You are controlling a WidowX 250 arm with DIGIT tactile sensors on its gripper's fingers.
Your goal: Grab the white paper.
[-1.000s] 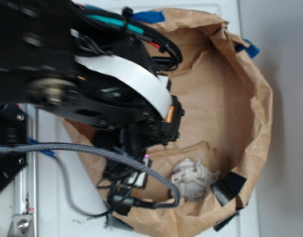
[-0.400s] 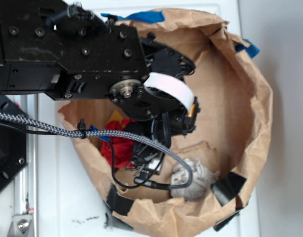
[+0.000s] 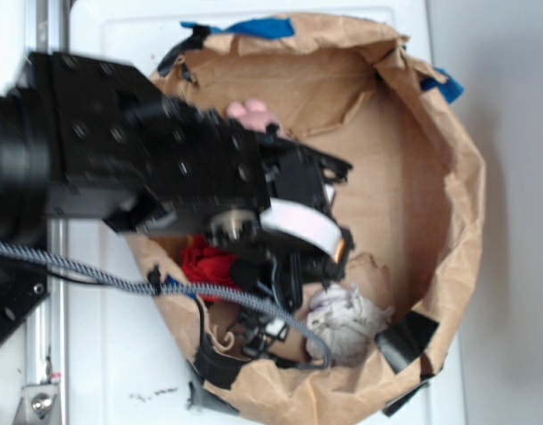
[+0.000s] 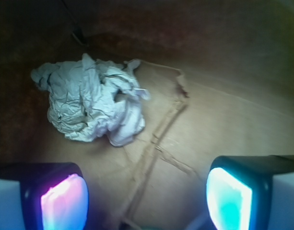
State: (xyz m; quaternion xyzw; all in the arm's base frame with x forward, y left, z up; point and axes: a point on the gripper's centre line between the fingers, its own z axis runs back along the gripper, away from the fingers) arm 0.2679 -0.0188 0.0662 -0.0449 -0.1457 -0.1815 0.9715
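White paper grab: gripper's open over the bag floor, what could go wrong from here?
1. Offset: in the wrist view the white paper lies up and left of the open gripper, not between the fingers. A straight descent may close on the bag floor.
2. A torn flap edge runs between the fingers; they could snag it.
3. The red paper wad is nearby, partly under the arm.

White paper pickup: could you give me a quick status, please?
Gripper open, empty, above the bag floor. White paper loose, ahead and off to one side, untouched. Nothing between them; red wad sits apart.
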